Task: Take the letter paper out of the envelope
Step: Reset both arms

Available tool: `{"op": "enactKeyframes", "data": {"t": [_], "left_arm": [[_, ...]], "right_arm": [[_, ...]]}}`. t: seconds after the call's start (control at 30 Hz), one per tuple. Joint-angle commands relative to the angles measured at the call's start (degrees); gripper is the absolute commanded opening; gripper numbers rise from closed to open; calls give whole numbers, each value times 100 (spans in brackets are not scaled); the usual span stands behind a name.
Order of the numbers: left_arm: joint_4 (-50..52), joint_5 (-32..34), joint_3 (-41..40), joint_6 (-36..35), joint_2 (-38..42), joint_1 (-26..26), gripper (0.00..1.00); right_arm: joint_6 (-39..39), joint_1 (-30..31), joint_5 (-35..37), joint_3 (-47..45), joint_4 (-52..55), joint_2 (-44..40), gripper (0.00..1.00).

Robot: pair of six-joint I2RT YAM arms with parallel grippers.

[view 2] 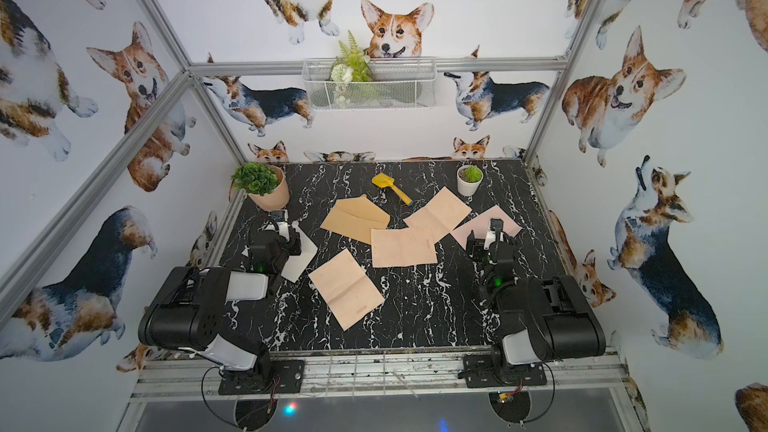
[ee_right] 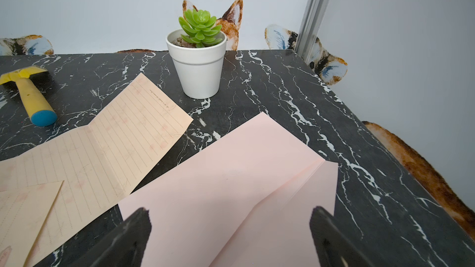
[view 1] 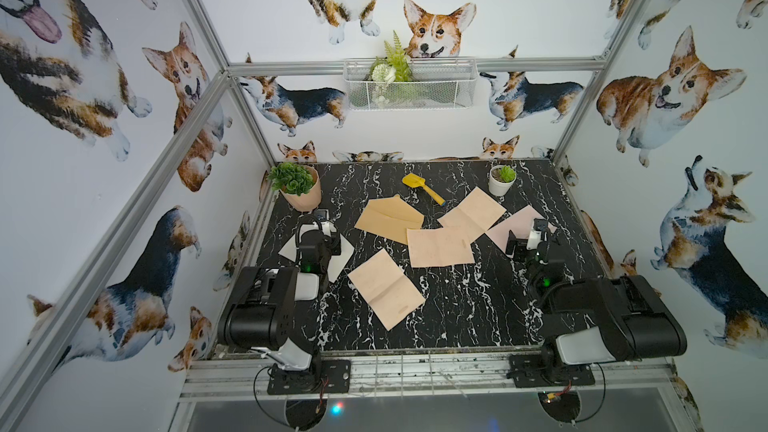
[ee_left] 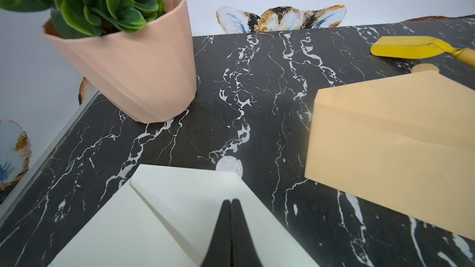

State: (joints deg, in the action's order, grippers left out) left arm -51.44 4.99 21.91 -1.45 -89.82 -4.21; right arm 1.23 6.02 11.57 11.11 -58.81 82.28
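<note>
Left wrist: white envelope (ee_left: 180, 193) beneath left claw (ee_left: 230, 202)

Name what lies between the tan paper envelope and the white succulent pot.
A yellow toy shovel and a peach lined sheet's corner lie between the tan envelope and the white pot; both top views show it.

A staged robotics lab cell is showing here: an aluminium frame (view 1: 540, 64) is enclosing the space, corgi-printed panels (view 1: 436, 31) are standing in for walls, and a left arm (view 1: 257, 313) and a right arm (view 1: 615, 317) are sitting bolted to a rail (view 1: 415, 371) at the front of a black marble-patterned worktop (view 1: 457, 317). A wire basket (view 1: 436, 91) of fake greenery is hanging on the back wall.
</note>
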Motion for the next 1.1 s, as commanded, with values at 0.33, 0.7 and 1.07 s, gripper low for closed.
{"op": "enactKeyframes", "data": {"t": [0.33,0.7,1.07], "left_arm": [[-142,28,7,-41,-9,-14,38],[-151,59,1,-42,-9,-19,100],[-147,60,8,-40,-9,-28,100]], "right_arm": [[-82,14,18,-13,-254,16,100],[-82,16,16,-7,-259,10,100],[-80,14,21,-5,-254,10,100]]}}
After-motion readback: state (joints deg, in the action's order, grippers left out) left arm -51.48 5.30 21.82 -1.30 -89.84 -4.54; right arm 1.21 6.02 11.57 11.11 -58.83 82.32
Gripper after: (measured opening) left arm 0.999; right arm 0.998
